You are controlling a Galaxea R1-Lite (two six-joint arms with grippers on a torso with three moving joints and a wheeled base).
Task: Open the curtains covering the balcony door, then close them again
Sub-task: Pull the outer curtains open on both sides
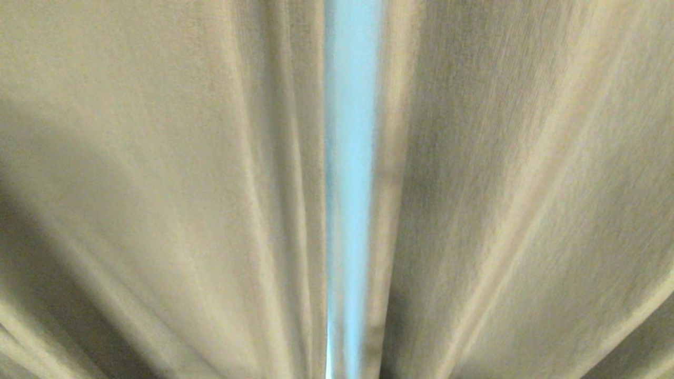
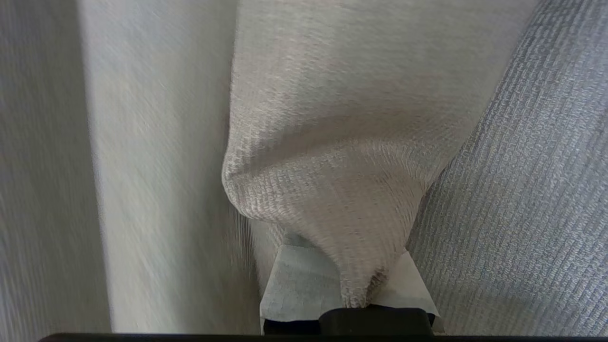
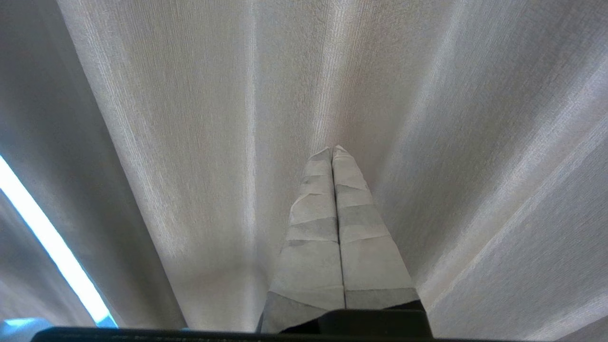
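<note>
Two cream-beige drape panels of the curtains (image 1: 158,184) are counted in the head view, one on each side of a single narrow bright gap (image 1: 350,184). The gap is taken here as the landmark. Left of the gap, the first panel is seen hanging in long pleats that fan outward toward the lower edge of the view. Right of the gap, the second panel is seen hanging in the same way, with its inner hem just beside the pale blue strip. Nothing can be made out through the gap except light, so the balcony door cannot be told.

Two grippers are counted, one in each wrist view; neither is seen in the head view.

The left gripper (image 2: 354,299) is clenched on a bunched fold of the woven drape, which is pinched between its pale, tape-wrapped fingers (image 2: 294,285). The cloth is drawn into a tight gather at the grip and spreads out beyond it. More drape is seen on both sides of the gathered fold.

The right gripper (image 3: 335,152) is pressed fully together, its two wrapped fingers (image 3: 313,237) meeting along their length, and nothing is held between them. Its tips are pointed at the pleats of a drape; whether they touch the cloth cannot be told. The bright gap is seen well off to one side of it.
</note>
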